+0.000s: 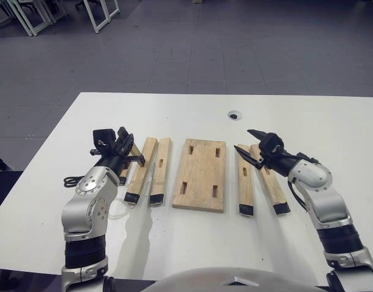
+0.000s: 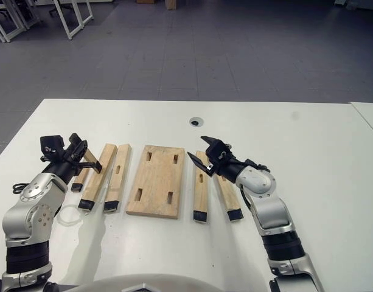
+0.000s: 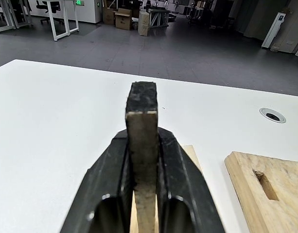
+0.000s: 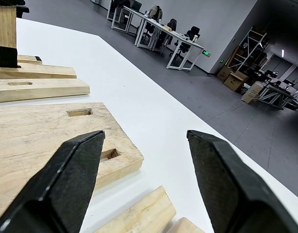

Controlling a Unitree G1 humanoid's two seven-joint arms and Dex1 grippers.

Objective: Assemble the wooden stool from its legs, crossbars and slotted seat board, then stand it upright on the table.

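Gripping a short bar (image 3: pixel 143 145) of wood with a black end, the left hand (image 1: pixel 120 145) is closed firmly on it; the two black fingers (image 3: pixel 107 179) press on its flat sides and the black end stands out past the fingertips. This hand is held above the left part of the worktop (image 1: pixel 174 121). Just below it a second bar (image 2: pixel 81 178) lies flat, partly hidden by the arm. Beside that bar is the left pair of legs (image 1: pixel 142 170), lying side by side with their black ends toward the robot.

The right hand (image 1: pixel 243 140) is wide open and holds nothing. It hangs over the far ends of the right pair of legs (image 1: pixel 244 179), which also lie flat with the black ends toward the robot. No fingertip touches the wood.

Between the two pairs of legs lies the seat board (image 1: pixel 200 174), flat on the worktop, with four slots cut in it. It is near the inner legs but apart from them. No part is joined to another one yet. Farther back, behind the board, there is a small round cable hole (image 1: pixel 235 114) in the worktop.
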